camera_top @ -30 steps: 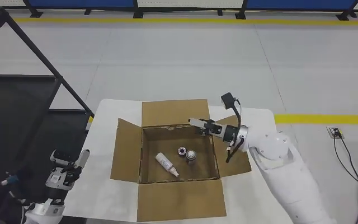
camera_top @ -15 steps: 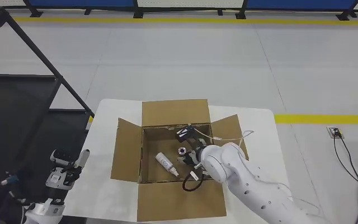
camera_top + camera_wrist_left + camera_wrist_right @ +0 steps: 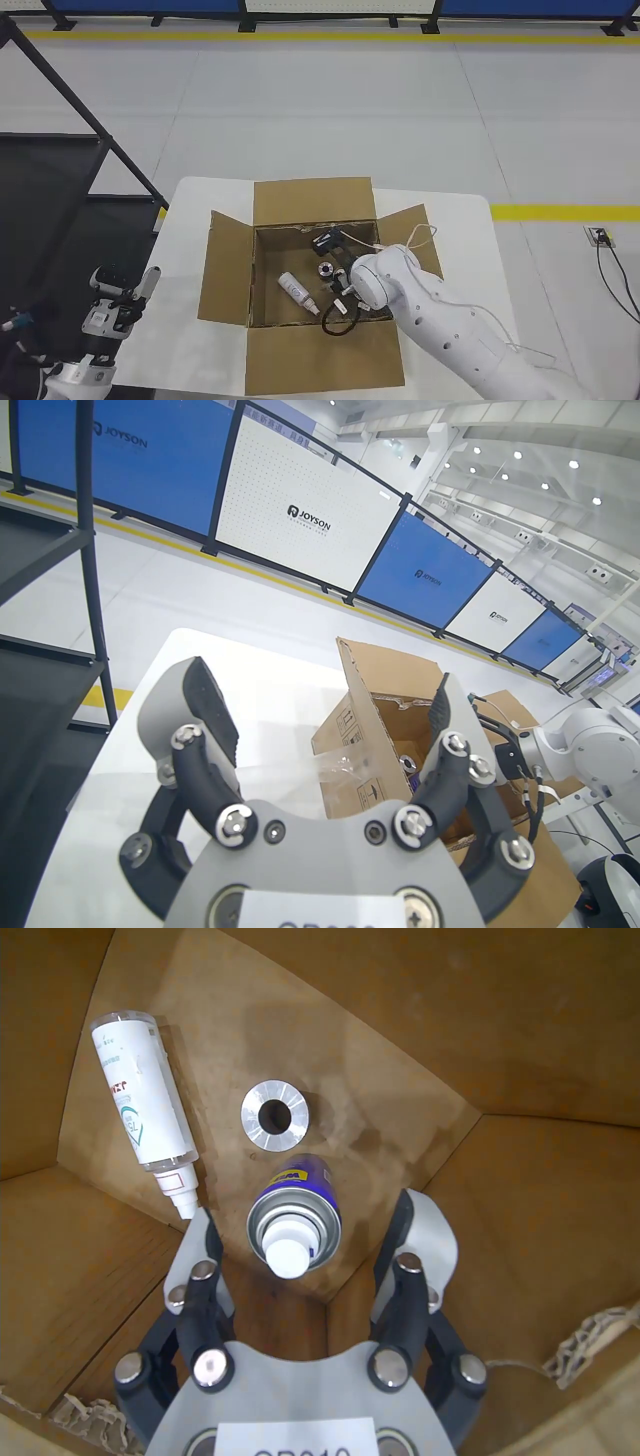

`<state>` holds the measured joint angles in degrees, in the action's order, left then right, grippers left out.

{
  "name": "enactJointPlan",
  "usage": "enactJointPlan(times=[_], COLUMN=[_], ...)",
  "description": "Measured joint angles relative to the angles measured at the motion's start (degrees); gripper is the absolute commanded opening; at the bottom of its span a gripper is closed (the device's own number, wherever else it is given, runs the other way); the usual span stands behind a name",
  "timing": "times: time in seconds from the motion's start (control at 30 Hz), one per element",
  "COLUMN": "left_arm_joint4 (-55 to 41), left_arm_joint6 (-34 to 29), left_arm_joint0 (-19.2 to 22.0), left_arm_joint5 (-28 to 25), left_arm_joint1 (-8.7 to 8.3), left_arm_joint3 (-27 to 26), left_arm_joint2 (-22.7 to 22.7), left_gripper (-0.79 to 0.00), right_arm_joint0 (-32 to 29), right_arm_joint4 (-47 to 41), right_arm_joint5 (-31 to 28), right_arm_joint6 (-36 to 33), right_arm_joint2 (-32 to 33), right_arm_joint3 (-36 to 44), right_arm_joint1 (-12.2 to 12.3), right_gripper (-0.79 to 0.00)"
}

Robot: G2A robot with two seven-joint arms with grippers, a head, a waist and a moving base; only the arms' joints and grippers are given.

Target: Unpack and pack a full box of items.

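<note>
Claw [image 3: 308,1209] on right arm has sunk into box [image 3: 500,1028], gaping wide above spray can [image 3: 295,1215], empty.

We find the box [image 3: 312,200] on the desk [image 3: 190,330]. Inside, the ring [image 3: 274,1140] sits just beside the can [image 3: 300,1198], with the bottle [image 3: 142,1098] lying near.

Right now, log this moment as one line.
right pincer: open, inside box, above upright spray can | left pincer: open, away from box | also inside: lying bottle, metal ring
</note>
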<state>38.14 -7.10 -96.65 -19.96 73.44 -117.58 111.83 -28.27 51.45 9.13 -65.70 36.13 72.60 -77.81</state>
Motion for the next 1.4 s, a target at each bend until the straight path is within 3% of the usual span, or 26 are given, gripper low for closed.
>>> enactJointPlan(times=[0.17, 0.3, 0.4, 0.63, 0.73, 0.87, 0.97, 1.07, 1.27, 1.4], left_arm_joint4=[0.00, 0.00, 0.00, 0.00, 0.00, 0.00, 0.00, 0.00, 0.00, 0.00], left_arm_joint6=[0.00, 0.00, 0.00, 0.00, 0.00, 0.00, 0.00, 0.00, 0.00, 0.00], left_arm_joint0=[0.00, 0.00, 0.00, 0.00, 0.00, 0.00, 0.00, 0.00, 0.00, 0.00], left_arm_joint5=[0.00, 0.00, 0.00, 0.00, 0.00, 0.00, 0.00, 0.00, 0.00, 0.00], left_arm_joint1=[0.00, 0.00, 0.00, 0.00, 0.00, 0.00, 0.00, 0.00, 0.00, 0.00], left_arm_joint3=[0.00, 0.00, 0.00, 0.00, 0.00, 0.00, 0.00, 0.00, 0.00, 0.00], left_arm_joint2=[0.00, 0.00, 0.00, 0.00, 0.00, 0.00, 0.00, 0.00, 0.00, 0.00], left_gripper=[0.000, 0.000, 0.000, 0.000, 0.000, 0.000, 0.000, 0.000, 0.000, 0.000], right_arm_joint0=[0.33, -1.31, -4.83, -20.78, -26.95, -33.39, -36.80, -36.93, -31.22, -27.33], right_arm_joint4=[-1.48, -0.18, 2.80, 12.50, 14.88, 15.13, 18.07, 20.24, 23.41, 21.36], right_arm_joint5=[-1.68, -1.38, 0.66, 7.56, 12.21, 18.79, 24.56, 27.40, 25.25, 20.59], right_arm_joint6=[0.69, 1.83, 3.47, 5.98, 9.12, 15.05, 17.53, 14.62, 6.00, 2.90], right_arm_joint2=[0.63, 3.33, 7.58, 24.11, 30.59, 38.41, 43.55, 45.98, 46.32, 45.87], right_arm_joint3=[-1.25, 2.80, 10.71, 38.43, 46.97, 52.54, 51.23, 46.89, 30.61, 21.02], right_arm_joint1=[-0.63, 0.20, 1.81, 6.36, 7.09, 7.35, 7.45, 7.49, 7.58, 7.47], right_gripper=[-0.785, -0.785, -0.785, -0.785, -0.785, -0.785, -0.785, -0.785, -0.785, -0.785])
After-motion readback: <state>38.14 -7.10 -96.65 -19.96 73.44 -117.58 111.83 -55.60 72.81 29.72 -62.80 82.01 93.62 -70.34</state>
